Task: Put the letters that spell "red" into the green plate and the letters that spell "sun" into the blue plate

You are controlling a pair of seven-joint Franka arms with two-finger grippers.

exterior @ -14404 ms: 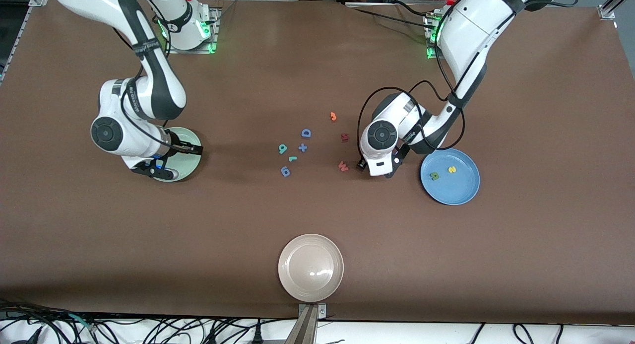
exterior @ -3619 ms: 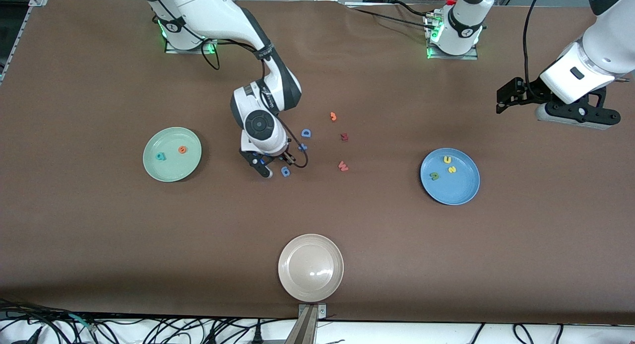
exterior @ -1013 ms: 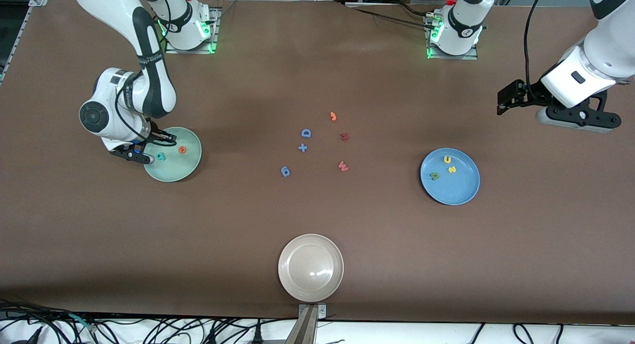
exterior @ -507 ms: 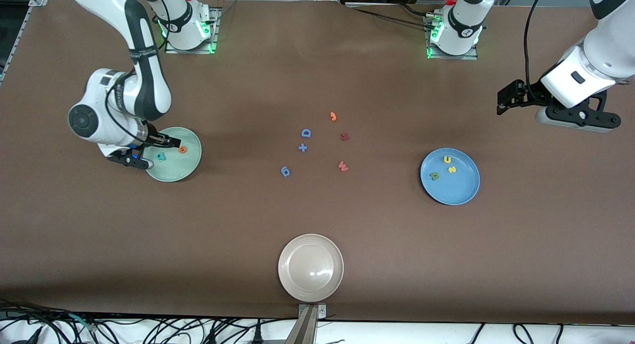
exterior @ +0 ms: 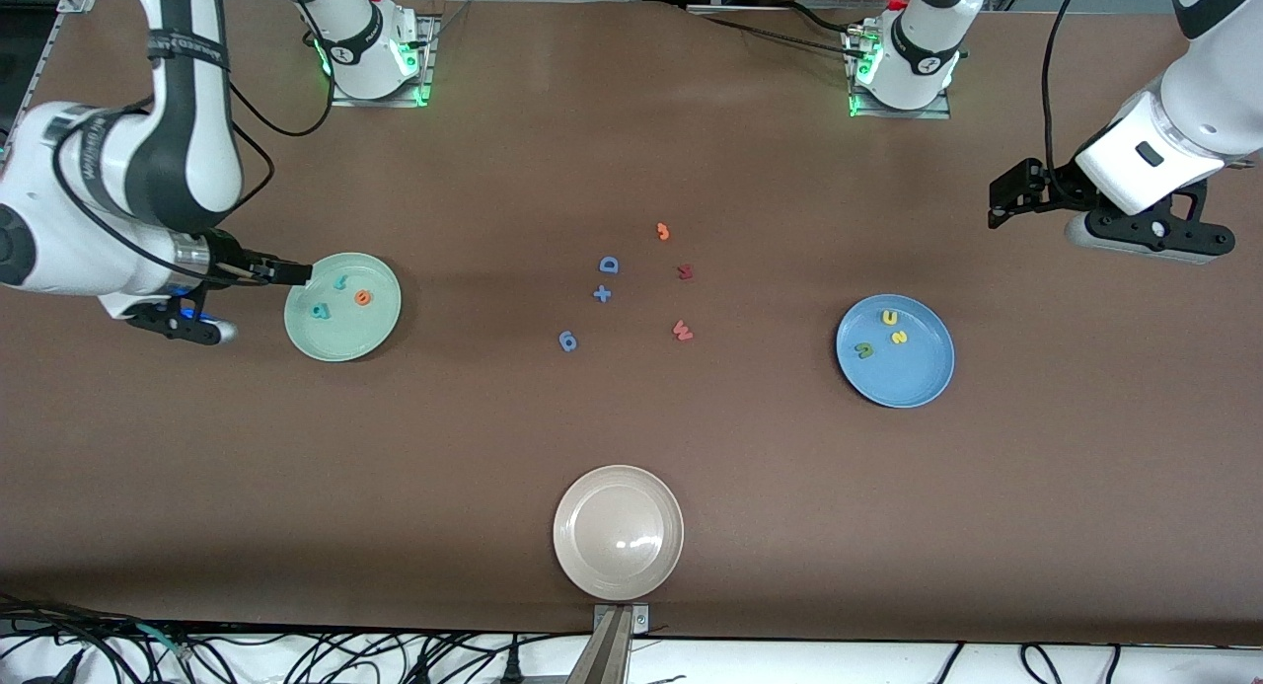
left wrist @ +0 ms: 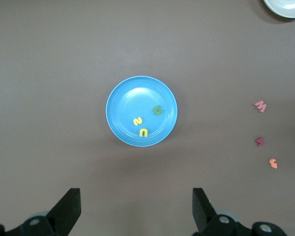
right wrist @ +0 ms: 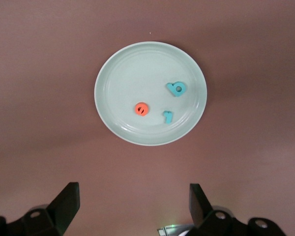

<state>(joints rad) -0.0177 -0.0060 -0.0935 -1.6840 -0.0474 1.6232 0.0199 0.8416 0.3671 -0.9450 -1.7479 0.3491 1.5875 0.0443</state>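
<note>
The green plate [exterior: 341,343] [right wrist: 123,73] holds the orange "e" [exterior: 363,297] [right wrist: 142,109], the teal "d" [exterior: 319,311] [right wrist: 177,88] and the small teal "r" [exterior: 339,282] [right wrist: 168,116]. My right gripper [exterior: 183,321] [right wrist: 132,209] hangs open and empty over bare table beside that plate, toward the right arm's end. The blue plate [exterior: 913,383] [left wrist: 120,96] carries the yellow "u" [exterior: 889,318] [left wrist: 143,132], the yellow "2" [exterior: 899,338] [left wrist: 137,121] and the olive "n" [exterior: 865,349] [left wrist: 158,110]. My left gripper [exterior: 1150,235] [left wrist: 136,211] waits open, high over the left arm's end.
Loose pieces lie mid-table: a blue D [exterior: 609,265], a blue plus [exterior: 602,293], a blue looped piece [exterior: 567,342], a red W [exterior: 682,330], a dark red piece [exterior: 685,271] and an orange hook [exterior: 663,232]. A beige-white plate [exterior: 577,566] sits nearest the front camera.
My right gripper opened, left the teal "r" lying in the green plate, and rose away toward the right arm's end. The left arm has moved up and away.
</note>
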